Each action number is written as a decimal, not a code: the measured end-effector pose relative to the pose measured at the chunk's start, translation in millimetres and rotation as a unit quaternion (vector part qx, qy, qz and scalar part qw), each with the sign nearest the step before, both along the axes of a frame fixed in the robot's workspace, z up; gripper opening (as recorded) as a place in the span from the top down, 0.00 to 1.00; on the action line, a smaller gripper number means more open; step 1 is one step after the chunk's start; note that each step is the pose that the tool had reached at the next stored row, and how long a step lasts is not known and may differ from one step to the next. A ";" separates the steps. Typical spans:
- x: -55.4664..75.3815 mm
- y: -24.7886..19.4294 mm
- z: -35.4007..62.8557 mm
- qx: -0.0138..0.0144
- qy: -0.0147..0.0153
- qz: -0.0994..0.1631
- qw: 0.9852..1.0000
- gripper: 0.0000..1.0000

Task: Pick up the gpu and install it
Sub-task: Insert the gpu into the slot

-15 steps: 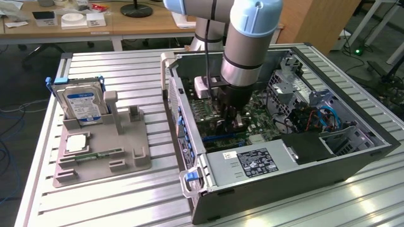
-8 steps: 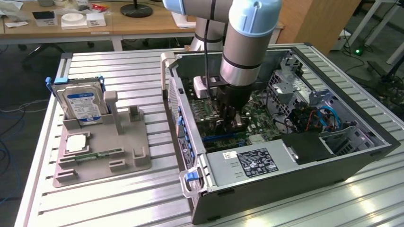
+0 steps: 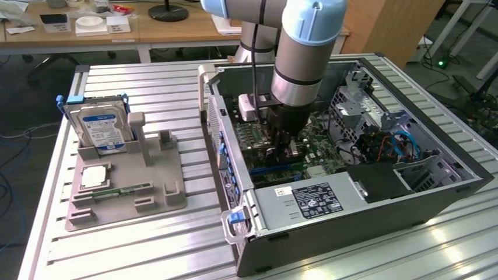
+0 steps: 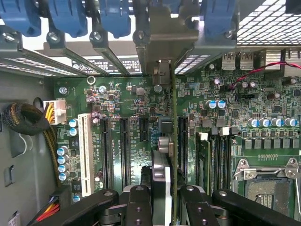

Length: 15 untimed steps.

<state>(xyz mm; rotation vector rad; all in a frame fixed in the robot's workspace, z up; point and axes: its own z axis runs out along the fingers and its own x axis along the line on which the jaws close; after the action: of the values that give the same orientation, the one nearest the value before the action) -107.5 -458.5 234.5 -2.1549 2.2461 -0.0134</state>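
On the slatted worktop [image 3: 140, 245], inside the case [image 3: 435, 192], the jaws clamped the gpu [image 4: 173, 155] edge-on over a slot [image 4: 182, 141]; slight misalignment could jam it.

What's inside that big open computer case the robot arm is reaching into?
Inside the computer case lies a green circuit board with long slots. The gripper holds a thin card edge-on above them. Blue cables sit nearby. The arm covers part of the board.
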 end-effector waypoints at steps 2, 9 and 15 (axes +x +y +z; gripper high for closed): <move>0.8 0.2 -0.2 0.000 0.000 0.000 1.000 0.72; 1.2 0.2 -0.2 0.000 0.000 0.000 1.000 0.72; 0.5 0.8 -0.4 0.000 0.000 0.000 1.000 0.72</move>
<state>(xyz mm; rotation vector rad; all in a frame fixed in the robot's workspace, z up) -107.0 -457.7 234.1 -2.1543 2.2463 -0.0135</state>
